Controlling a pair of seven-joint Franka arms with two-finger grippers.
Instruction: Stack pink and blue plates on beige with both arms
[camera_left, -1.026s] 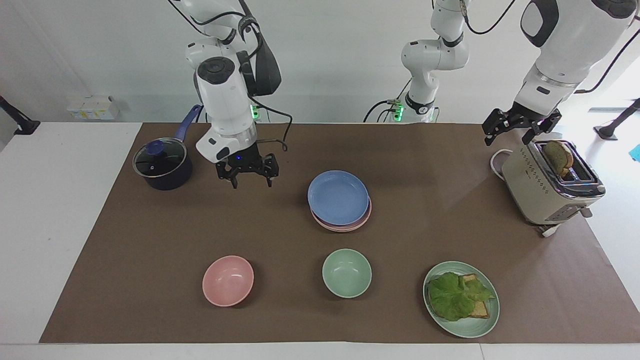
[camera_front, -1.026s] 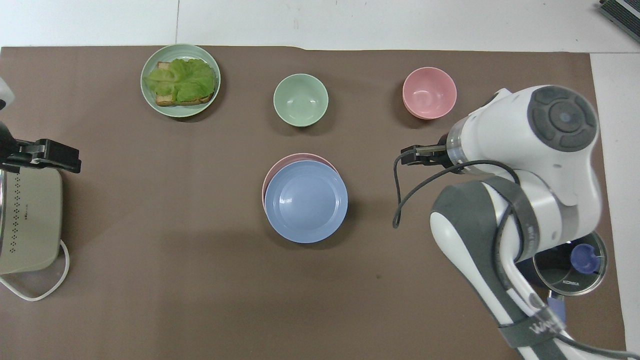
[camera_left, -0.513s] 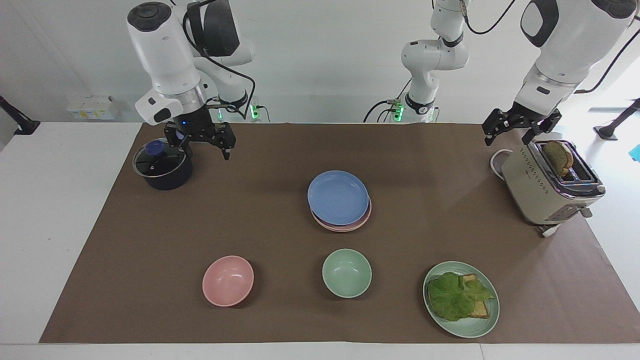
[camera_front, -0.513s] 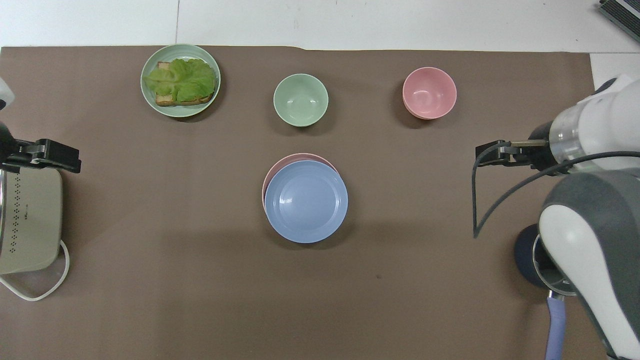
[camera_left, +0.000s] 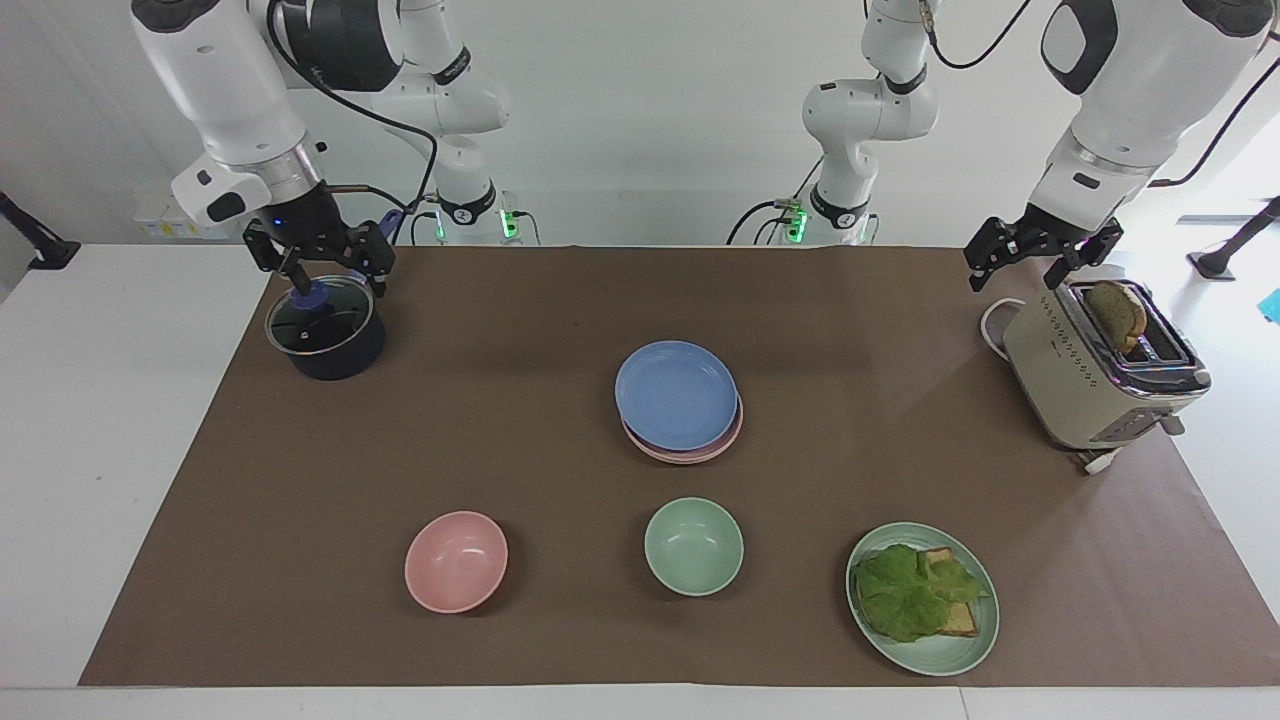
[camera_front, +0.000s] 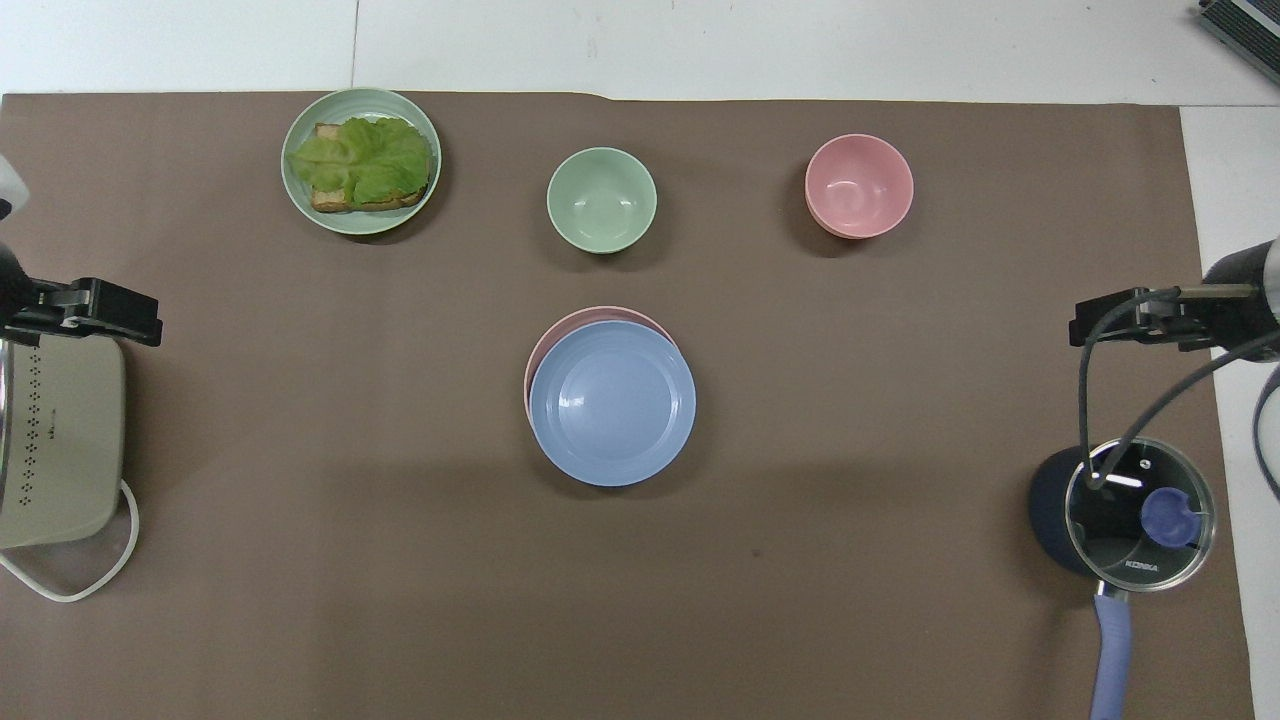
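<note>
Plates: 1 blue atop 1 pink, 1 green; 2 bowls; 2 pincers open.

Blue plate tops pink plate — mid-table.

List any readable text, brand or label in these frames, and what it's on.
"KONKA": on the rim of the pot's glass lid, overhead view.
Small mark on the toaster side, beside the dotted pattern: too small to read.
Packets on the white shelf by the wall, facing view: print too small to read.
Nothing on plates or bowls.
</note>
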